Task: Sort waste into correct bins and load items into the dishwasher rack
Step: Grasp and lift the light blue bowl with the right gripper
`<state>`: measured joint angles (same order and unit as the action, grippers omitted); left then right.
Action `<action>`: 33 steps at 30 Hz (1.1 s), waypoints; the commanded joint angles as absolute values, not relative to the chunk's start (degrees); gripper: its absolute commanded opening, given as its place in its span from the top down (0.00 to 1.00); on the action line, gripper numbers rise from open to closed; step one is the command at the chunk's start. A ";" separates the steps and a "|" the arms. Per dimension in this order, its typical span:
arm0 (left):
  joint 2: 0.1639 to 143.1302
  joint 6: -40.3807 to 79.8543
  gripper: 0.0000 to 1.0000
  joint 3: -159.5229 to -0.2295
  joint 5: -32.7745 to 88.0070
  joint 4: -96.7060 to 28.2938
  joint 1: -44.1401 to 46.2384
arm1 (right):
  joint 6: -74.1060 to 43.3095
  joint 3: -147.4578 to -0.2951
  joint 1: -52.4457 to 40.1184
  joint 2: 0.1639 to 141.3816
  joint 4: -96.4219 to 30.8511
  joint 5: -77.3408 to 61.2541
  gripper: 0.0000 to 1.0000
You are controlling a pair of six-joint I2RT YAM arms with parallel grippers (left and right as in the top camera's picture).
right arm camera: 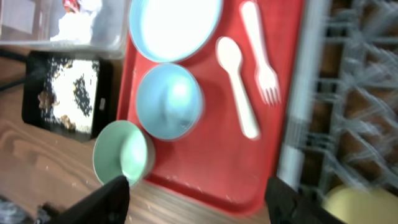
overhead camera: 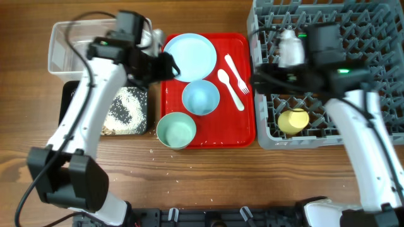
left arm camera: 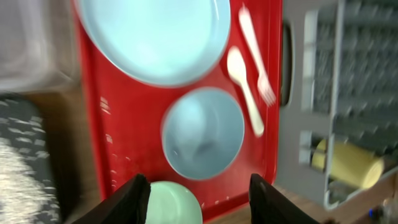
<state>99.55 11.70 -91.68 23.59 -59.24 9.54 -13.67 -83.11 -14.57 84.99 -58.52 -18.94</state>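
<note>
On the red serving tray (overhead camera: 246,129) lie a pale blue plate (overhead camera: 189,57), a blue bowl (overhead camera: 201,98), a white spoon (overhead camera: 230,88) and a white fork (overhead camera: 237,74). A green bowl (overhead camera: 176,130) sits at its front left corner. A yellow cup (overhead camera: 293,121) lies in the grey rack (overhead camera: 379,38). My left gripper (overhead camera: 165,66) hovers over the tray's left edge beside the plate, open and empty (left arm camera: 200,202). My right gripper (overhead camera: 262,79) is between tray and rack, open and empty (right arm camera: 199,202). Napkins and a red wrapper (right arm camera: 71,5) lie in the clear tub (right arm camera: 62,34).
The black tray (overhead camera: 129,110) at the left holds white grains and brown scraps, in front of the clear tub (overhead camera: 69,47). A few grains are scattered on the wooden table near the tray's front edge. The rack stands against the tray's right side.
</note>
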 commanded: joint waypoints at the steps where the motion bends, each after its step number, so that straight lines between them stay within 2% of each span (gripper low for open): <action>1: 94.83 15.77 0.43 -97.27 19.66 -60.29 4.38 | -26.13 -83.77 -23.57 93.17 -54.30 -8.27 0.36; 3: 93.84 17.45 0.42 -97.27 17.89 -61.60 1.26 | -29.26 -83.77 -26.22 99.98 -52.73 -8.29 0.43; 5: 93.86 18.00 0.43 -97.25 12.80 -63.79 -0.80 | -29.71 -83.77 -26.39 105.56 -52.42 -8.95 0.46; 7: 93.86 18.90 0.38 -97.25 8.88 -63.86 -1.80 | -27.73 -83.77 -26.46 110.10 -51.11 -11.75 0.49; 8: 93.86 18.90 0.31 -97.25 7.70 -63.48 -1.98 | -27.42 -83.77 -26.46 112.46 -50.39 -12.47 0.51; 10: 93.86 18.90 0.02 -97.25 7.40 -63.51 -2.00 | -28.64 -83.77 -26.46 115.28 -50.11 -12.53 0.59; 12: 93.86 18.90 0.00 -97.25 7.40 -64.05 -2.00 | -28.47 -83.77 -26.46 117.03 -48.86 -12.80 0.62; 15: 93.86 18.90 0.00 -97.25 7.40 -64.05 -2.00 | -28.51 -83.77 -26.46 118.10 -46.33 -12.95 0.81; 16: 93.86 18.90 0.00 -97.25 7.40 -64.05 -2.00 | -28.51 -83.77 -26.46 118.19 -45.98 -12.93 0.91; 17: 93.86 18.90 0.00 -97.25 7.40 -64.05 -2.00 | -28.49 -83.77 -26.46 118.19 -45.93 -12.91 0.96; 21: 93.86 18.87 0.00 -97.25 7.40 -64.05 -2.00 | -26.68 -84.47 -25.96 112.29 -50.48 -11.49 0.96; 25: 93.86 18.87 0.00 -97.25 7.40 -64.05 -2.00 | -26.17 -89.34 -22.63 97.36 -56.16 5.34 0.96; 27: 93.86 18.90 0.00 -97.25 7.40 -64.05 -2.00 | -27.44 -89.47 -19.73 92.38 -52.47 24.62 0.96; 29: 93.86 18.90 0.00 -97.25 7.40 -64.05 -2.00 | -25.26 -89.27 -17.32 93.76 -45.50 37.95 0.96; 33: 93.86 18.90 0.00 -97.25 7.40 -64.05 -2.00 | -18.26 -89.25 -13.89 104.05 -29.85 47.55 0.96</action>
